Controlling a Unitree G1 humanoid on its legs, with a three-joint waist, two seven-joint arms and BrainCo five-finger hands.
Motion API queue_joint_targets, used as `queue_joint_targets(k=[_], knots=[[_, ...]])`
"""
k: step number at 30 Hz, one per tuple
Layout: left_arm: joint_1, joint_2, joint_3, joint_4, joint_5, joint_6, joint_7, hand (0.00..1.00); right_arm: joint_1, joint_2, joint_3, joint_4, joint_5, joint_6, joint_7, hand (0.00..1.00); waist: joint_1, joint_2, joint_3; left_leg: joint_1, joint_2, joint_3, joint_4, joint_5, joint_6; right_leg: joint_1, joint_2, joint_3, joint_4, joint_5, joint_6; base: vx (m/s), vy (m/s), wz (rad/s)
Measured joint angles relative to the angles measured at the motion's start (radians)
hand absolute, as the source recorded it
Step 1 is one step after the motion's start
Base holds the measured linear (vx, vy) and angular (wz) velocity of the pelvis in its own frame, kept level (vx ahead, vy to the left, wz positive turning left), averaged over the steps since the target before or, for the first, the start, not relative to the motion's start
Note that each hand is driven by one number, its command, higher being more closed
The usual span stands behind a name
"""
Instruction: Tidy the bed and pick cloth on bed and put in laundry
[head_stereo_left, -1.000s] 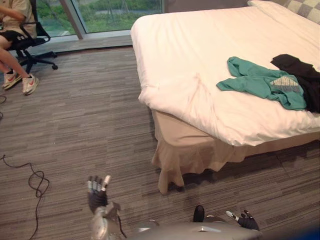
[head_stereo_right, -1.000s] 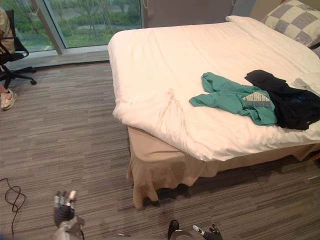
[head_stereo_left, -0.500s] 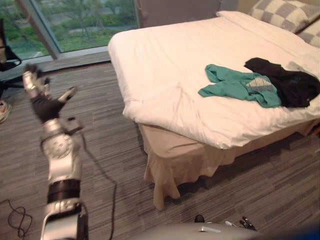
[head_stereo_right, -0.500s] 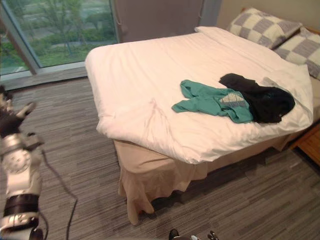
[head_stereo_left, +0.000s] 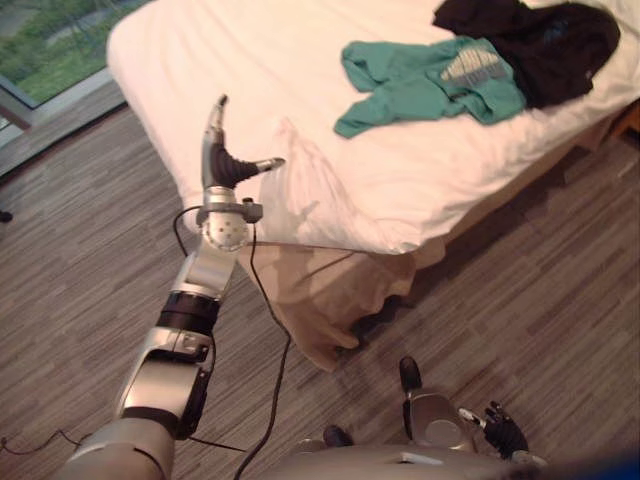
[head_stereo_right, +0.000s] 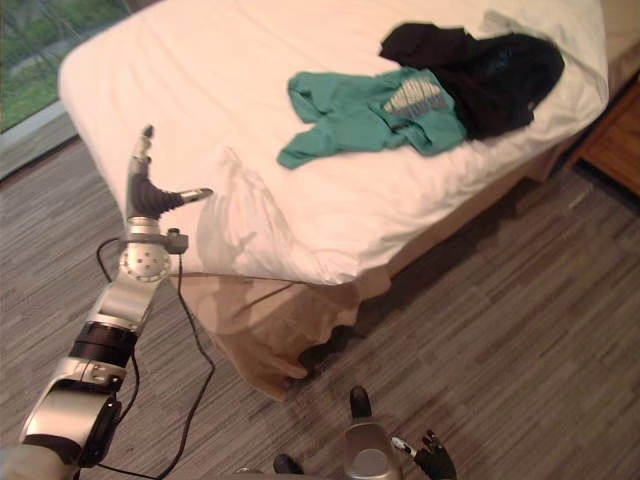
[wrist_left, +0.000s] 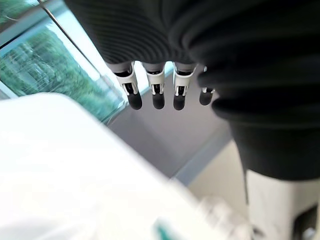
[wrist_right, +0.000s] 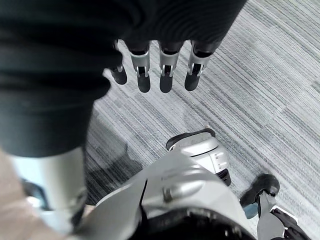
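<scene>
L robot hand (head_stereo_left: 224, 165): fingers straight, thumb apart, empty, raised at bed (head_stereo_left: 300, 60) corner; 0.5 s ago it was well left of bed, over floor (head_stereo_left: 80, 260). Cover fold (head_stereo_left: 295, 170) lies between it and green cloth (head_stereo_left: 420, 85), which touches black cloth (head_stereo_left: 540, 35) on bed. R robot hand (head_stereo_left: 500, 436): low, fingers relaxed, empty.

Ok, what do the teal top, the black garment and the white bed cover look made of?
The teal top looks like soft matte knit, probably cotton jersey: it lies limp in loose folds. The black garment is matte fabric, crumpled in a heap; fibre unclear. The white bed cover seems smooth woven cloth, likely cotton, creased and padded-looking at the edge.
</scene>
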Motion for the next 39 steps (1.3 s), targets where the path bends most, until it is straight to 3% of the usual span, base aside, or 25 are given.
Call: queue_joint_targets(k=[2, 4, 5, 6, 9, 13, 14, 19, 25, 35, 39], knots=[[-0.037, -0.01, -0.003, 0.065, 0.058, 0.142, 0.001, 0.0, -0.008, 0.0, 0.003, -0.039, 0.001, -0.005, 0.011, 0.0, -0.022, -0.005, 0.017, -0.038, 0.001, 0.035, 0.007, 0.003, 0.004, -0.063, 0.001, 0.021, 0.034, -0.004, 0.0, -0.06, -0.006, -0.26], [-0.052, -0.013, -0.004, 0.086, 0.063, 0.201, 0.0, 0.0, -0.014, 0.0, 0.003, -0.05, 0.002, -0.005, 0.017, 0.0, -0.029, -0.009, 0.029, -0.051, 0.001, 0.053, 0.008, 0.003, 0.004, -0.084, 0.001, 0.023, 0.044, -0.004, 0.0, -0.04, 0.0, -0.09], [-0.072, -0.023, -0.003, 0.113, 0.076, 0.295, 0.001, 0.0, -0.021, 0.002, 0.007, -0.07, 0.005, -0.009, 0.023, 0.0, -0.038, -0.019, 0.046, -0.066, 0.001, 0.061, 0.008, 0.003, 0.005, -0.108, 0.0, 0.024, 0.06, -0.004, 0.0, -0.05, 0.009, 0.01], [-0.076, -0.024, -0.002, 0.127, 0.075, 0.347, 0.014, 0.0, -0.026, 0.006, 0.021, -0.092, 0.013, -0.012, 0.028, 0.0, -0.038, -0.031, 0.065, -0.068, 0.003, 0.072, 0.01, 0.001, 0.007, -0.113, 0.002, 0.024, 0.066, -0.004, 0.0, -0.07, 0.017, 0.05], [-0.09, -0.026, 0.008, 0.139, 0.074, 0.457, 0.056, 0.0, -0.029, 0.008, 0.055, -0.171, 0.036, -0.034, 0.041, 0.0, -0.033, -0.049, 0.087, -0.11, 0.017, 0.1, 0.028, -0.031, 0.019, -0.158, 0.008, 0.019, 0.081, -0.002, 0.001, -0.09, 0.019, 0.07], [-0.145, -0.026, 0.022, 0.142, 0.073, 0.534, 0.115, 0.0, -0.064, 0.01, 0.094, -0.228, 0.094, -0.041, 0.052, 0.0, -0.027, -0.069, 0.125, -0.143, 0.024, 0.107, 0.025, -0.064, 0.019, -0.201, 0.015, 0.013, 0.092, 0.013, 0.002, -0.07, 0.02, 0.04], [-0.163, -0.028, 0.029, 0.142, 0.073, 0.548, 0.13, 1.0, -0.067, 0.009, 0.105, -0.248, 0.103, -0.047, 0.057, 0.0, -0.027, -0.07, 0.126, -0.163, 0.024, 0.107, 0.026, -0.074, 0.021, -0.221, 0.015, 0.012, 0.096, 0.017, 0.005, -0.07, 0.022, 0.04], [-0.226, -0.028, 0.071, 0.142, 0.075, 0.542, 0.167, 1.0, -0.069, 0.01, 0.123, -0.293, 0.139, -0.049, 0.079, 0.0, -0.016, -0.082, 0.16, -0.206, 0.036, 0.105, 0.052, -0.103, 0.025, -0.255, 0.014, 0.006, 0.092, 0.037, 0.005, -0.06, 0.01, 0.04], [-0.272, -0.022, 0.099, 0.162, 0.071, 0.452, 0.157, 1.0, -0.069, 0.006, 0.121, -0.303, 0.141, -0.062, 0.108, 0.0, -0.006, -0.082, 0.17, -0.236, 0.057, 0.1, 0.097, -0.136, 0.029, -0.25, 0.015, -0.003, 0.059, 0.065, 0.007, -0.04, 0.0, 0.03], [-0.29, -0.016, 0.083, 0.176, -0.086, 0.314, 0.029, 1.0, -0.068, 0.009, 0.114, -0.3, 0.137, -0.061, 0.111, 0.0, 0.002, -0.081, 0.169, -0.186, 0.049, 0.078, 0.097, -0.145, 0.035, -0.179, -0.003, -0.024, 0.049, 0.067, 0.011, 0.01, 0.027, 0.07], [-0.228, -0.014, 0.063, 0.124, -0.121, 0.243, -0.006, 1.0, -0.061, 0.018, 0.073, -0.262, 0.115, -0.056, 0.102, 0.0, 0.034, -0.074, 0.165, -0.146, 0.048, 0.065, 0.095, -0.144, 0.035, -0.13, -0.009, -0.042, 0.05, 0.06, 0.015, -0.01, 0.014, 0.09]])
